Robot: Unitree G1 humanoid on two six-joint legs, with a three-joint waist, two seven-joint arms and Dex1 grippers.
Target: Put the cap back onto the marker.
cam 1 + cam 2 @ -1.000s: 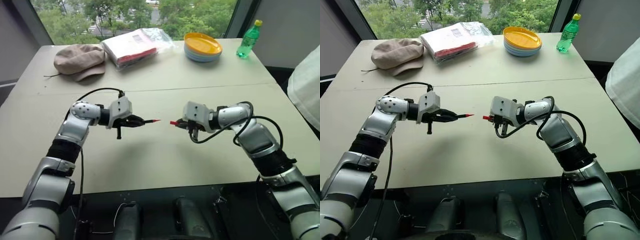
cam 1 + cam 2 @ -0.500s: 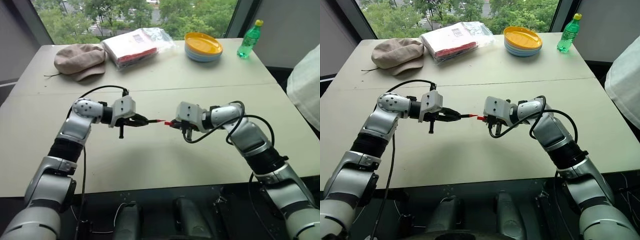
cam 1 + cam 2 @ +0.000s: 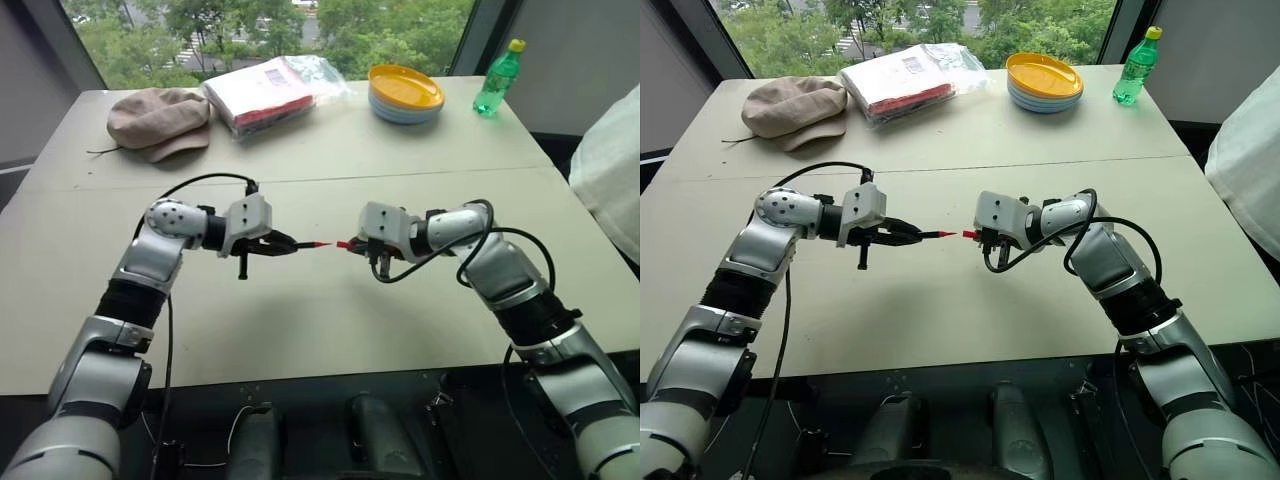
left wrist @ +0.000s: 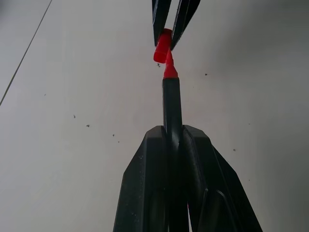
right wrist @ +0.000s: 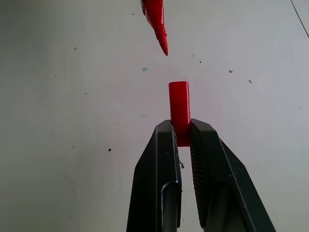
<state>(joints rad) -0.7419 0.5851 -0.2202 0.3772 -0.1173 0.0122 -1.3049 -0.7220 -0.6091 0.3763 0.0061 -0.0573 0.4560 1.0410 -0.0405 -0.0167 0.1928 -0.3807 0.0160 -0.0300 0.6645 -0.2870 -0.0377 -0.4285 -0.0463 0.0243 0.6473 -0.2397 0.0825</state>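
Note:
My left gripper [image 3: 284, 244] is shut on the black marker [image 4: 171, 104], held level above the table with its bare red tip [image 3: 321, 243] pointing to the right. Facing it, my right gripper [image 3: 356, 246] is shut on the small red cap [image 5: 179, 104], whose free end points back at the marker. In the right wrist view the marker's tip [image 5: 158, 21] stands a short gap from the cap's end and a little off its line. The left wrist view has the cap [image 4: 161, 48] just beyond the marker tip, between the right gripper's fingers [image 4: 158, 17].
The beige table [image 3: 300, 320] lies below both hands. Along its far side are a tan hat [image 3: 158, 118], a bagged red-and-white packet [image 3: 270, 92], a stack of plates with a yellow one on top [image 3: 405, 92] and a green bottle [image 3: 498, 82]. White cloth [image 3: 612, 165] hangs at the right edge.
The marker tip and the cap have drawn a little closer together. Both grips are unchanged.

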